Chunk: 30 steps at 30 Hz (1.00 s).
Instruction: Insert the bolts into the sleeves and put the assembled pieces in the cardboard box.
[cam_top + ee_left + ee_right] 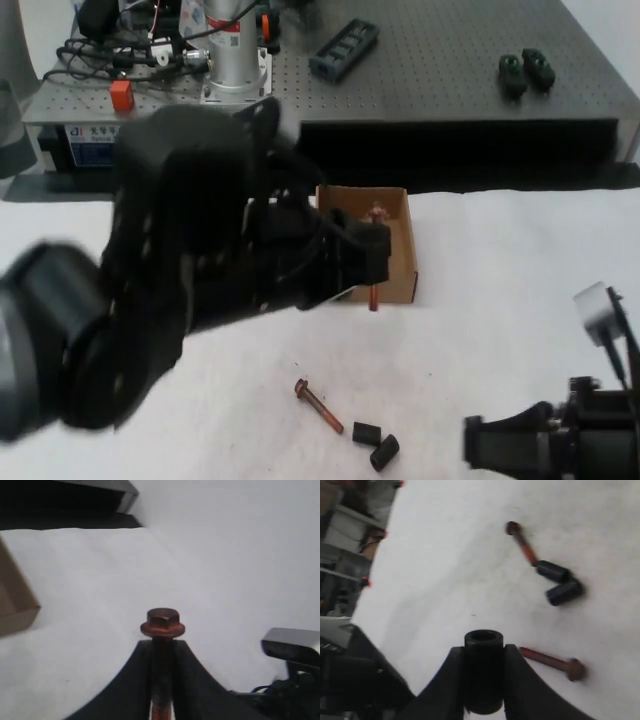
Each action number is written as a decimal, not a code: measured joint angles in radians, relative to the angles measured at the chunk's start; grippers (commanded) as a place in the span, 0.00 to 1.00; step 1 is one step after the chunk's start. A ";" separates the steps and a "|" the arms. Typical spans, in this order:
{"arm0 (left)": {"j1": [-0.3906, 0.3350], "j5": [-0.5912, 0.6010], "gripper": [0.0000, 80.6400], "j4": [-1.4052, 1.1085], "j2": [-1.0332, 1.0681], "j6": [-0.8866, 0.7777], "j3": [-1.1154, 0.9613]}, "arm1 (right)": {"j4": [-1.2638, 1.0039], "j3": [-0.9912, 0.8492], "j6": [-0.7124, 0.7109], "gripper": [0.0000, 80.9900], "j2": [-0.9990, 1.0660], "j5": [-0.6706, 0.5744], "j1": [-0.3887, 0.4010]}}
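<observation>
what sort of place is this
Most likely a robotics lab: a perforated metal breadboard table, tangled cables on it, and a white-covered bench in front.

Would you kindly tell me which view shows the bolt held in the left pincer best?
The left wrist view: the bolt appears close up, head and shank clear in the left pincer. The high view shows it farther off, partly hidden by that pincer.

Coppery metal bolt (162, 625); matt black sleeve (483, 675); cardboard box (398, 282); white cloth (500, 300).
</observation>
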 measured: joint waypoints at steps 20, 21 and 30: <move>0.003 0.135 0.01 -0.174 0.000 -0.126 0.041 | -0.708 -0.016 0.232 0.01 0.207 0.079 0.223; 0.003 0.135 0.01 -0.174 0.000 -0.126 0.041 | -0.716 -0.016 0.229 0.01 0.207 0.082 0.223; 0.006 0.136 0.01 -0.179 -0.001 -0.129 0.041 | -0.789 -0.022 0.195 0.01 0.207 0.117 0.223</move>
